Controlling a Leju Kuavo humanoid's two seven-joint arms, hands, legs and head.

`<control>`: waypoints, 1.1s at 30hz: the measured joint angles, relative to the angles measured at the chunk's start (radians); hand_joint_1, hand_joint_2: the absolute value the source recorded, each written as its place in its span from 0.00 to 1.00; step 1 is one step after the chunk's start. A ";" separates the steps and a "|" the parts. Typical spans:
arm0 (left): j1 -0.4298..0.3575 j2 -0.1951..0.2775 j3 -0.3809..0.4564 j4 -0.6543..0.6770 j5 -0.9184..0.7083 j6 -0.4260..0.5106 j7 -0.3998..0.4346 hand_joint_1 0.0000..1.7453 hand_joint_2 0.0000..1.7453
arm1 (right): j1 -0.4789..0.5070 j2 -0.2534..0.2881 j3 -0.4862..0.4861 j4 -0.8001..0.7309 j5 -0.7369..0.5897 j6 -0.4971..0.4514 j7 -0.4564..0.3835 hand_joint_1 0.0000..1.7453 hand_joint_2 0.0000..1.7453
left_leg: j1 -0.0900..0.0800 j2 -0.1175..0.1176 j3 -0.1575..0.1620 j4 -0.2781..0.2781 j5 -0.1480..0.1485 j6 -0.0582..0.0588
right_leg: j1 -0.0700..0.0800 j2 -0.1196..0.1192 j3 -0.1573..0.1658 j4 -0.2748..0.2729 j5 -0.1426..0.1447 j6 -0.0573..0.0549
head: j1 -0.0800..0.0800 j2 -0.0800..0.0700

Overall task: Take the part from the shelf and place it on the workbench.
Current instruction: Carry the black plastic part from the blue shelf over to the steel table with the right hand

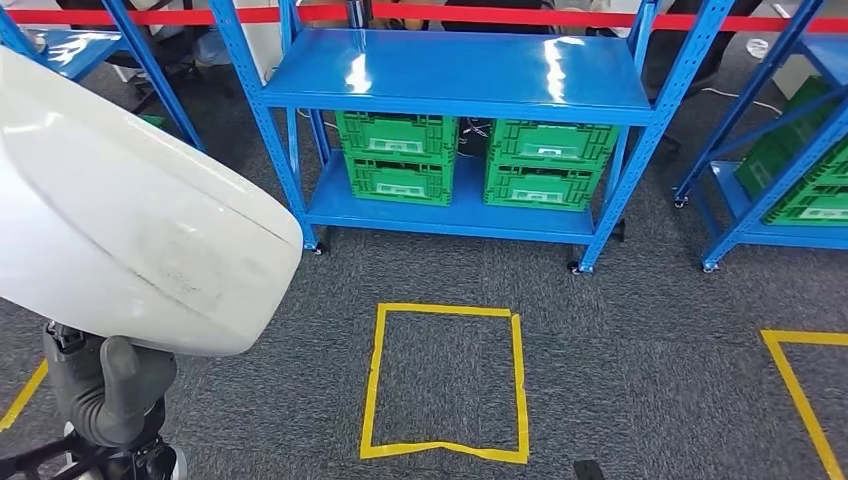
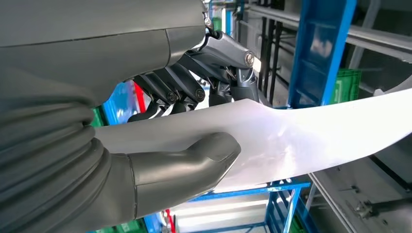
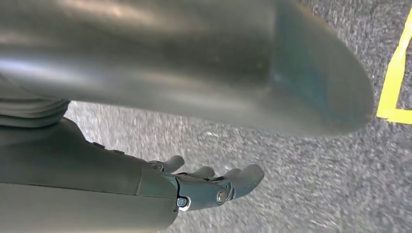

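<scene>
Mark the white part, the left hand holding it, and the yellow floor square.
white part (image 1: 120,210): head view, middle of its curved shell.
left hand (image 2: 194,126): left wrist view, between thumb and fingers.
yellow floor square (image 1: 372,380): head view, left tape edge.

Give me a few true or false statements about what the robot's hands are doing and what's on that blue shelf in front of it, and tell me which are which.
1. The left hand holds a white part, thumb on one face and dark fingers on the other. True.
2. The right hand holds a green crate. False: it holds nothing, fingers apart, above grey carpet.
3. Green crates sit on the lower level of the blue shelf. True.
4. The yellow tape square on the floor has a crate inside it. False: only carpet lies inside it.
5. The white part rests on the shelf's top level. False: it is in the left hand, away from the shelf.
</scene>
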 joint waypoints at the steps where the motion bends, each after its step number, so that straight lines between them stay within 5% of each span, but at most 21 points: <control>1: 0.000 0.000 0.002 0.000 0.000 0.000 -0.001 1.00 1.00 | 0.000 0.000 0.001 0.000 0.000 0.000 0.000 0.00 0.00 | 0.001 0.029 -0.020 0.044 -0.026 -0.004 | -0.002 -0.013 0.001 -0.003 0.002 -0.004 | -0.003 0.000; 3: 0.000 0.000 0.005 0.001 0.000 0.000 -0.001 1.00 1.00 | 0.003 -0.001 0.001 0.000 0.001 0.001 0.000 0.00 0.00 | 0.004 0.071 -0.082 0.177 -0.092 -0.017 | -0.001 -0.040 -0.002 -0.003 0.003 -0.007 | -0.007 0.000; 5: 0.003 0.000 0.006 0.003 0.000 0.000 -0.001 1.00 1.00 | 0.004 -0.001 0.002 0.000 0.000 0.002 0.000 0.00 0.00 | 0.009 0.081 -0.112 0.249 -0.110 -0.025 | -0.001 -0.069 -0.003 -0.002 0.002 -0.006 | -0.008 0.000; 7: 0.003 0.000 0.009 0.003 0.000 0.000 -0.001 1.00 1.00 | 0.002 -0.001 0.002 0.000 -0.001 0.002 0.000 0.00 0.00 | 0.011 0.093 -0.061 0.164 -0.058 -0.025 | -0.001 -0.093 -0.001 -0.001 0.000 -0.003 | -0.008 0.000; 10: 0.002 -0.001 0.011 0.001 0.000 0.000 -0.002 1.00 1.00 | 0.000 -0.001 0.002 0.000 -0.001 0.002 0.000 0.00 0.00 | 0.003 0.145 0.040 -0.024 -0.001 -0.009 | 0.005 -0.121 0.005 0.001 -0.006 0.009 | -0.007 0.000; 13: 0.004 -0.002 0.012 0.000 0.000 0.000 -0.003 1.00 1.00 | -0.001 -0.001 0.003 0.000 -0.001 0.002 -0.001 0.00 0.00 | -0.002 0.128 0.042 -0.039 0.003 0.009 | 0.008 -0.142 0.008 0.000 -0.007 0.027 | -0.006 0.000; 15: 0.003 -0.003 0.013 -0.001 -0.001 0.000 -0.003 1.00 1.00 | -0.005 -0.001 0.003 0.000 -0.001 0.002 -0.007 0.00 0.00 | 0.001 0.109 0.040 -0.044 0.010 0.021 | 0.004 -0.113 -0.001 0.027 -0.029 0.039 | -0.005 0.000; 17: -0.001 -0.006 0.013 0.000 -0.002 -0.001 -0.004 1.00 1.00 | -0.007 -0.003 0.004 0.000 -0.002 0.004 -0.014 0.00 0.00 | 0.005 0.090 0.037 -0.047 0.015 0.031 | 0.001 -0.058 -0.048 0.131 -0.089 0.045 | -0.002 0.000; 19: -0.005 -0.010 0.013 0.006 -0.001 -0.003 -0.003 1.00 1.00 | -0.005 -0.005 0.004 0.000 -0.005 0.005 -0.017 0.00 0.00 | 0.004 0.068 0.031 -0.044 0.018 0.035 | 0.001 -0.036 -0.115 0.265 -0.142 0.045 | 0.000 0.000; 20: -0.006 -0.011 0.013 0.009 -0.001 -0.004 -0.003 1.00 1.00 | -0.005 -0.006 0.004 0.000 -0.006 0.006 -0.017 0.00 0.00 | 0.004 0.055 0.029 -0.042 0.018 0.036 | 0.002 -0.034 -0.133 0.297 -0.144 0.044 | 0.000 0.000; 22: -0.006 -0.014 0.014 0.012 0.000 -0.004 -0.003 1.00 1.00 | -0.004 -0.008 0.004 0.000 -0.003 0.007 -0.017 0.00 0.00 | 0.004 0.027 0.026 -0.034 0.018 0.034 | 0.001 -0.028 -0.115 0.246 -0.091 0.041 | 0.001 0.000; 24: -0.006 -0.017 0.015 0.011 0.000 -0.002 -0.003 1.00 1.00 | -0.005 -0.011 0.006 0.000 0.003 0.008 -0.012 0.00 0.00 | 0.003 0.003 0.021 -0.024 0.016 0.027 | -0.002 0.008 -0.054 0.110 -0.026 0.037 | 0.001 0.000; 26: -0.006 -0.020 0.020 0.009 0.003 -0.003 -0.003 1.00 1.00 | -0.004 -0.012 0.010 0.000 0.006 0.008 -0.005 0.00 0.00 | 0.003 -0.017 0.013 -0.017 0.016 0.014 | -0.003 0.034 -0.024 0.038 -0.009 0.031 | 0.001 0.000; 28: -0.007 -0.022 0.027 0.010 0.008 -0.009 -0.003 1.00 1.00 | -0.005 -0.013 0.012 0.000 0.005 0.009 -0.003 0.00 0.00 | 0.006 -0.037 0.005 -0.022 0.023 -0.003 | 0.000 0.021 -0.024 0.032 -0.008 0.019 | 0.001 0.000; 30: -0.015 -0.022 0.034 0.015 0.011 -0.013 -0.003 1.00 1.00 | -0.008 -0.013 0.012 0.000 0.003 0.011 -0.005 0.00 0.00 | 0.007 -0.014 -0.006 -0.009 0.017 -0.014 | -0.001 -0.001 -0.023 0.026 -0.001 0.004 | -0.001 0.000; 33: -0.034 -0.022 0.037 0.024 0.010 -0.006 -0.003 1.00 1.00 | -0.006 -0.013 0.012 0.000 0.002 0.013 -0.008 0.00 0.00 | 0.005 0.068 -0.073 0.137 -0.068 -0.025 | 0.000 -0.038 -0.024 0.022 0.002 -0.009 | -0.009 0.000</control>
